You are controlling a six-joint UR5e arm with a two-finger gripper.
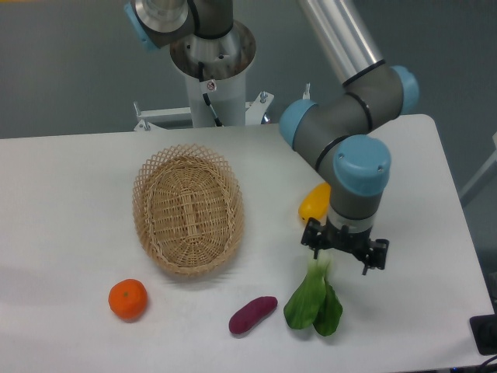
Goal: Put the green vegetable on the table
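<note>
The green vegetable [313, 301] lies on the white table [70, 233] at the front right. Its dark leaves point toward the front edge. Its pale stem end is up, blurred, just under my gripper [342, 260]. The gripper points straight down above the stem. Its black fingers [314, 239] are spread wide and hold nothing. The stem end is close to the left finger, and I cannot tell whether they touch.
An empty wicker basket [188, 208] stands mid-table. A yellow fruit [314, 202] lies just behind the gripper, partly hidden by the wrist. A purple sweet potato [252, 314] lies left of the vegetable. An orange [127, 299] sits at the front left.
</note>
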